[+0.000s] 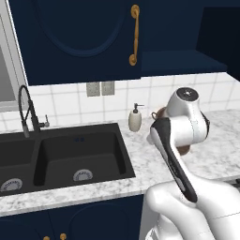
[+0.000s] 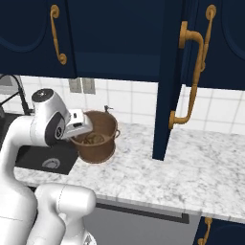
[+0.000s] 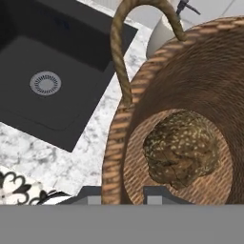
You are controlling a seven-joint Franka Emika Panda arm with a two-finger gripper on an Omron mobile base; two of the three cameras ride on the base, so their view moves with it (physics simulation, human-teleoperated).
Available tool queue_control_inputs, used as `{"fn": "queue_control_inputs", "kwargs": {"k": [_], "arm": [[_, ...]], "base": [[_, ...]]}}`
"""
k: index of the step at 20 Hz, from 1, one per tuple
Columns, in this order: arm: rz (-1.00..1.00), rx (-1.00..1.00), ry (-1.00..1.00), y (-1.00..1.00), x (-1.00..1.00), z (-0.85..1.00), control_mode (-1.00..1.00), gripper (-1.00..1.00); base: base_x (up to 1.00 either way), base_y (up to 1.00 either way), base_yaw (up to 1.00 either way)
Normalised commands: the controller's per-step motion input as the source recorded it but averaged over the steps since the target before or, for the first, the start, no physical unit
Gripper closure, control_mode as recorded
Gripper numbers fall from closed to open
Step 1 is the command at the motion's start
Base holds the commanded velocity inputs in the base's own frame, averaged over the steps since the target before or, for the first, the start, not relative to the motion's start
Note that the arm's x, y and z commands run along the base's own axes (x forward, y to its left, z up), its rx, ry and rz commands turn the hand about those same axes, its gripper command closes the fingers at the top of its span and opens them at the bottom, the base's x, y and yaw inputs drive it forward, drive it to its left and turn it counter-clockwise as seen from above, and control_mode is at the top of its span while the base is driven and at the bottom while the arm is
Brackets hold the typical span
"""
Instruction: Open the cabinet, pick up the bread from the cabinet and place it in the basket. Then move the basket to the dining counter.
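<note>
The brown basket [image 2: 101, 143] stands on the marble counter [image 2: 201, 172] right of the sink, below the navy wall cabinet [image 2: 124, 33]. The cabinet's right door [image 2: 166, 95] is swung open. The golden-brown bread [image 3: 181, 148] lies on the basket's floor. My gripper [image 3: 124, 193] comes down at the basket's near-left edge [image 3: 113, 157], one fingertip outside the wall and one inside, still open around the rim. From the right base camera the gripper [image 2: 85, 128] dips over that rim. The dining counter is out of view.
A black double sink [image 1: 61, 157] with a black faucet [image 1: 27, 110] lies left of the basket. A white soap dispenser [image 1: 135, 118] stands by the tiled wall just behind the basket. The open door's brass handle [image 2: 191, 81] juts over the counter to the right.
</note>
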Motion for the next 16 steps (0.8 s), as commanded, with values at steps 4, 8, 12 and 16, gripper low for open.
{"fn": "queue_control_inputs", "kwargs": {"k": [4,8,12,16], "arm": [[0.13,0.0,0.14,0.0,-0.22,0.22,-1.0,1.0],[0.12,-0.06,0.13,0.0,-0.05,-0.07,-1.0,1.0],[0.04,-0.18,0.08,0.14,-0.05,-0.09,-1.0,1.0],[0.0,-0.03,0.0,0.05,-0.13,-0.02,-1.0,1.0]], "base": [[0.0,0.0,0.0],[0.0,0.0,0.0],[0.0,0.0,0.0],[0.0,0.0,0.0]]}}
